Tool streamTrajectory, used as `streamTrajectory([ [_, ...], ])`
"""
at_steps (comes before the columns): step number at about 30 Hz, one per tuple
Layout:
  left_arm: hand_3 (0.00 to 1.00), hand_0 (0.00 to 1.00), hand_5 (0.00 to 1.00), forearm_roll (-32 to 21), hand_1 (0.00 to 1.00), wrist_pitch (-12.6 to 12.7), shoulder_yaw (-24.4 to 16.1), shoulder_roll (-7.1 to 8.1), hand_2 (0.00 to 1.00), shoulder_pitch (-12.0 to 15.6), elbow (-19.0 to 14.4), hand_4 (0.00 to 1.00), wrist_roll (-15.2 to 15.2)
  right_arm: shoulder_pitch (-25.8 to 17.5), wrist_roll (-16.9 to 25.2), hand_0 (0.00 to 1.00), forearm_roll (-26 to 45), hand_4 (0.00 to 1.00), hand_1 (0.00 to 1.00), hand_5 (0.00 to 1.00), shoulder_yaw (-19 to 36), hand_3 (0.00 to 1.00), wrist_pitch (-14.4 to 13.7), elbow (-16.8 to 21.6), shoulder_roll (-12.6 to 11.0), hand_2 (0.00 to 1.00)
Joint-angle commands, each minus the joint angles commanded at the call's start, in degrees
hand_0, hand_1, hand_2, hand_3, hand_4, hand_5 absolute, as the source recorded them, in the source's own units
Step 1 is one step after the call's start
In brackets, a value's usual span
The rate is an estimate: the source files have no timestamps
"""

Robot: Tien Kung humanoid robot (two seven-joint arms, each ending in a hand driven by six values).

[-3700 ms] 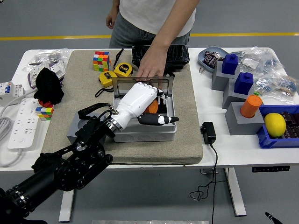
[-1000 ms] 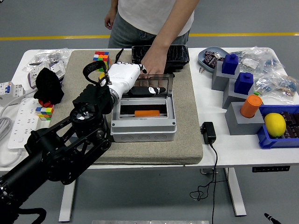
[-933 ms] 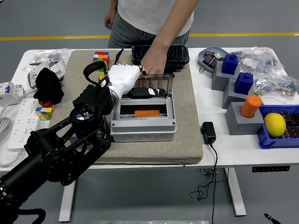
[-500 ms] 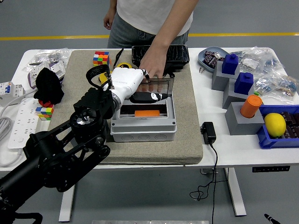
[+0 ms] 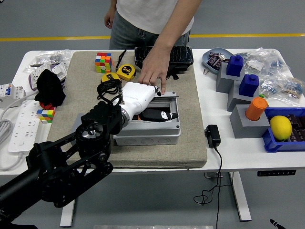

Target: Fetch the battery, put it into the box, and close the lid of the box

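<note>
The grey box sits mid-mat with its clear lid only about half closed. My left hand, white with black fingertips, is over the open box at the lid with fingers extended, holding nothing. The orange battery seen earlier inside the box is hidden under my hand and the lid. A person at the far side rests a hand at the box's back edge, fingers touching the lid's hinge side. My right arm is out of view.
On the tan mat lie a Rubik's cube, two yellow tape measures and a black tray. A black charger sits right of the mat. Grey blocks, an orange cylinder and a lemon stand at the right; a power strip lies at the left.
My left hand turned at the upright lid, pressing it about half shut over the battery. The person's hand stayed at the box's back edge.
</note>
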Motion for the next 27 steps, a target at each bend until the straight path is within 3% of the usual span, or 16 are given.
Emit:
streamTrajectory([
  [15, 0.762, 0.438, 0.998, -2.2, 0.688, -1.6, 0.6, 0.10, 0.728, 1.4, 0.4, 0.998, 0.0, -0.1, 0.0, 0.811, 0.0, 0.998, 0.721, 0.941, 0.1, 0.732, 0.0, 0.0, 0.1, 0.715],
  [20, 0.762, 0.438, 0.998, 1.1, 0.688, 2.8, -0.9, -0.04, 0.728, 2.4, 0.1, 0.998, -0.6, -0.1, 0.0, 0.811, 0.0, 0.998, 0.721, 0.941, 0.3, 0.732, -0.1, 0.0, 0.1, 0.715],
  [21, 0.755, 0.487, 0.998, 2.4, 0.699, 4.5, -2.2, -0.35, 0.728, 2.9, -0.1, 0.998, -2.1, -0.1, 0.0, 0.809, 0.0, 0.998, 0.721, 0.941, 0.2, 0.732, -0.1, 0.0, 0.1, 0.715],
  [26, 0.755, 0.487, 0.998, 3.9, 0.699, 14.0, -9.6, -1.79, 0.728, 5.9, -1.1, 0.998, -10.3, -0.1, 0.1, 0.809, 0.2, 0.998, 0.721, 0.941, 0.1, 0.732, -0.1, 0.0, 0.3, 0.715],
  [27, 0.747, 0.605, 0.998, 3.9, 0.741, 16.1, -11.2, -1.95, 0.733, 6.3, -1.2, 0.998, -12.5, -0.2, 0.1, 0.811, 0.2, 0.998, 0.721, 0.942, 0.1, 0.732, -0.1, 0.0, 0.3, 0.715],
])
